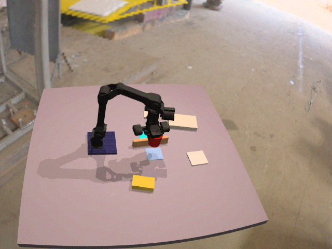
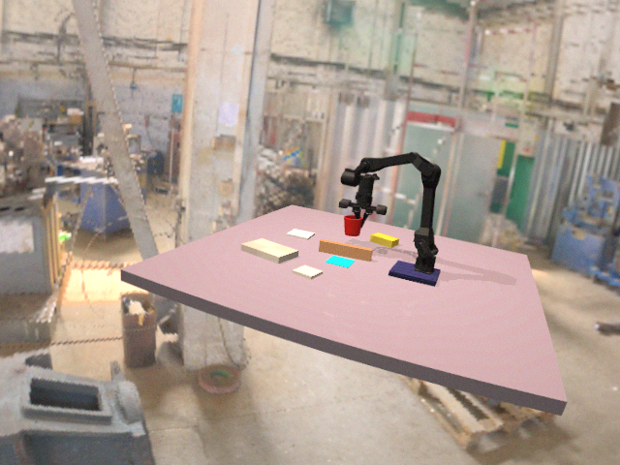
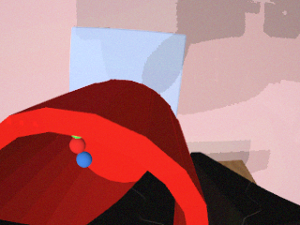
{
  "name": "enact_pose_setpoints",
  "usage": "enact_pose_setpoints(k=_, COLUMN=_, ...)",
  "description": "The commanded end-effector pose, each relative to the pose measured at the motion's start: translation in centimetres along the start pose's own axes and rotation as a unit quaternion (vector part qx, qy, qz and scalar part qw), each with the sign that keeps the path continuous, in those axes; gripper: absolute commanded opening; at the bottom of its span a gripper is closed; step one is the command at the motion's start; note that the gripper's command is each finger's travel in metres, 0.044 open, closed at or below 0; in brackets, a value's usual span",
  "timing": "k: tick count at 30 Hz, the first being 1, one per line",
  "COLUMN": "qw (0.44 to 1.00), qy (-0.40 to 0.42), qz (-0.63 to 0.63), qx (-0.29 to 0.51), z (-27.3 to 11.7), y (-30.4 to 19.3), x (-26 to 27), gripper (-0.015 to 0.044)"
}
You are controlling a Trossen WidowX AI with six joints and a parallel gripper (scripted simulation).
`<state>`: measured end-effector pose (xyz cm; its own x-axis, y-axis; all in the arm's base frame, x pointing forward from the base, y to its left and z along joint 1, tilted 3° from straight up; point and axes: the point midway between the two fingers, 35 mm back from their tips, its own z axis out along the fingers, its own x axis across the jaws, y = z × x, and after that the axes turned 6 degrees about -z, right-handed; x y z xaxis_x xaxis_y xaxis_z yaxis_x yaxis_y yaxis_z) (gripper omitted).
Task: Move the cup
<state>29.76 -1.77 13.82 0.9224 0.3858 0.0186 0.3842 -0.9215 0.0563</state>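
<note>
Pink table [image 1: 80,209]: pads, blocks, arm base.

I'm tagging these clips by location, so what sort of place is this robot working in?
It looks like an old factory or workshop hall. A concrete pillar, a wooden pallet on the bare concrete floor and a yellow steel platform surround the pink table where the gripper holds the red cup.
</note>
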Motion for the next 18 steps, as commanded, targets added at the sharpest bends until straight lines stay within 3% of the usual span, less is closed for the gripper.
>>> enact_pose_setpoints(k=1, qw=1.0, qy=0.0, qz=0.0, qx=0.0, z=0.0, y=0.0, x=0.0, gripper=0.0)
enact_pose_setpoints(k=18, qw=1.0, qy=0.001, qz=0.001, qx=-0.001, z=0.0, y=-1.7, x=0.3, gripper=0.0)
